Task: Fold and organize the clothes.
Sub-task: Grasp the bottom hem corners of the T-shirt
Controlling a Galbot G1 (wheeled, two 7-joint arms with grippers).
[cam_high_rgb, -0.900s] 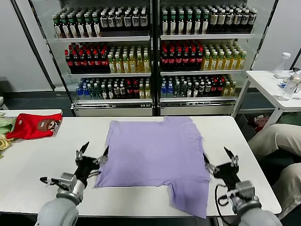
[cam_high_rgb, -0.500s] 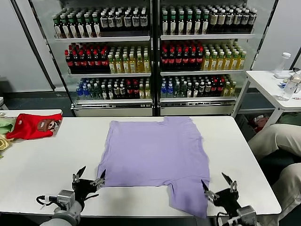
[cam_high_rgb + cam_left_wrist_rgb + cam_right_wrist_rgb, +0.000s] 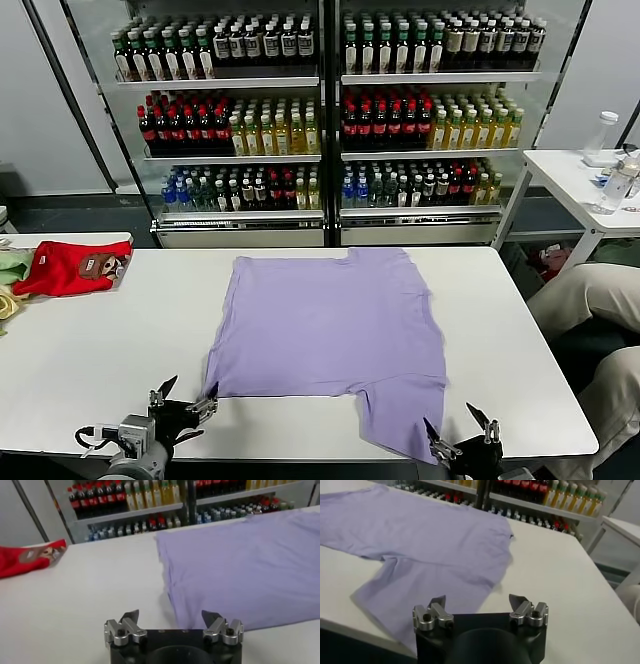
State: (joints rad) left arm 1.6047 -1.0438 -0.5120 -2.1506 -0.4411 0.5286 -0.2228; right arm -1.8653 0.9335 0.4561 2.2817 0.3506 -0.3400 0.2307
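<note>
The clothes, one lavender T-shirt (image 3: 330, 325), lie spread flat on the white table (image 3: 90, 350), with one sleeve reaching the front edge at the right. My left gripper (image 3: 183, 400) hovers open near the table's front edge, just off the shirt's near-left corner, holding nothing. My right gripper (image 3: 460, 432) is open and empty at the front edge beside the sleeve. In the left wrist view the shirt (image 3: 240, 565) lies ahead of the open left gripper (image 3: 170, 615). In the right wrist view the shirt (image 3: 430, 535) lies beyond the open right gripper (image 3: 477, 600).
A red garment with a brown patch (image 3: 70, 268) and green-yellow clothes (image 3: 8, 270) lie at the table's far left. Glass-fronted drink shelves (image 3: 320, 120) stand behind. A side table with bottles (image 3: 585, 175) and a seated person's legs (image 3: 590, 300) are at the right.
Both grippers have drawn back from the shirt's sides toward the table's front edge and sit lower in the head view. The shirt has not moved.
</note>
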